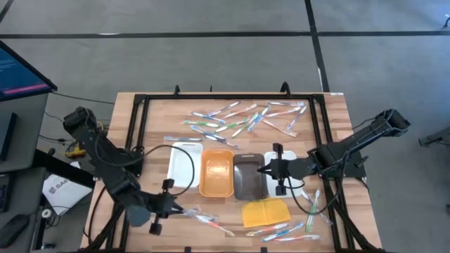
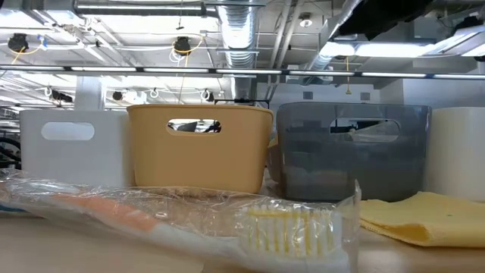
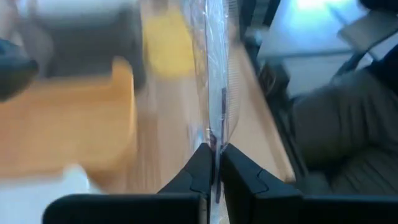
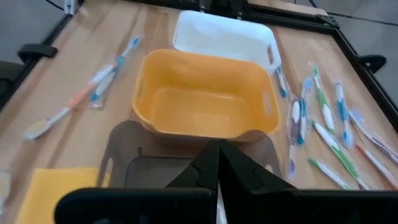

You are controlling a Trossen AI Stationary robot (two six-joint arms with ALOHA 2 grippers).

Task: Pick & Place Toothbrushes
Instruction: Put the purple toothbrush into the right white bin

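Plastic wrapper: we are pinching a clear-wrapped blue-purple-handled toothbrush (image 1: 204,218) with our left gripper (image 3: 214,163), fingers clamped tight, near the orange plastic tray (image 1: 216,173).
Slip risk: film sliding free.
Right gripper (image 4: 218,163): hovering closed, empty, over the grey tray (image 1: 248,177).

grey floor (image 1: 211,63); ceiling ducts (image 2: 242,34) overhead

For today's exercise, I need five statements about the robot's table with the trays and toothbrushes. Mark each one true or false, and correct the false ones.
1. The orange tray sits between the white tray and the grey tray. True.
2. The orange tray is full of toothbrushes. False: it is empty.
3. The left end effector is shut on a wrapped toothbrush. True.
4. The right end effector is spread wide open. False: it is shut, above the grey tray.
5. The yellow pad lies inside the white tray. False: it lies on the table by the grey tray.
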